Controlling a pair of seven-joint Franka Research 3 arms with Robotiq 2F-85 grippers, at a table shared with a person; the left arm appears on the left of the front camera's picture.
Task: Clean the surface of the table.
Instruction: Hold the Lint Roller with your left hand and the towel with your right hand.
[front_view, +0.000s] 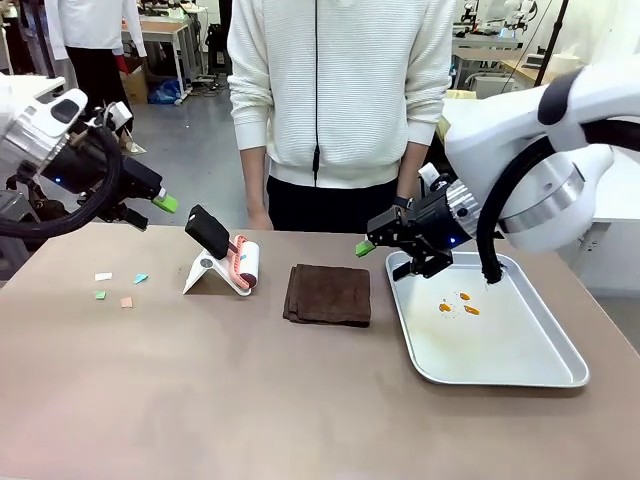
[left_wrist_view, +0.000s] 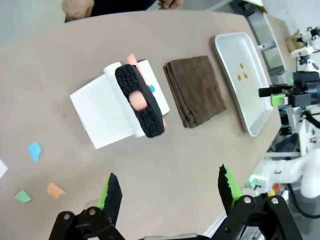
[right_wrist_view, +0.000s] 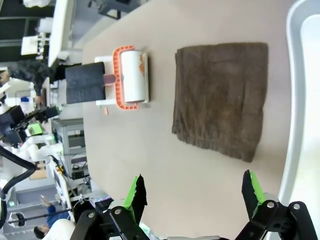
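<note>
The table (front_view: 200, 380) has a matte brownish top. Several small paper scraps (front_view: 120, 288) lie on its left part, also seen as coloured scraps (left_wrist_view: 34, 150) in the left wrist view. My left gripper (front_view: 152, 210) hangs open above the table's far left edge, and its fingers (left_wrist_view: 111, 192) are spread wide with nothing between them. My right gripper (front_view: 385, 247) hovers open over the far-left corner of the metal tray (front_view: 500, 345), its fingers (right_wrist_view: 136, 192) empty above bare table (right_wrist_view: 150, 150).
A lint roller (front_view: 240, 262) with a black handle (left_wrist_view: 140, 100) leans on a white stand (front_view: 203, 270). A folded brown cloth (front_view: 328, 293) lies mid-table. Orange crumbs (front_view: 455, 303) sit in the tray. A person stands at the far edge, one hand (front_view: 258, 218) by the table.
</note>
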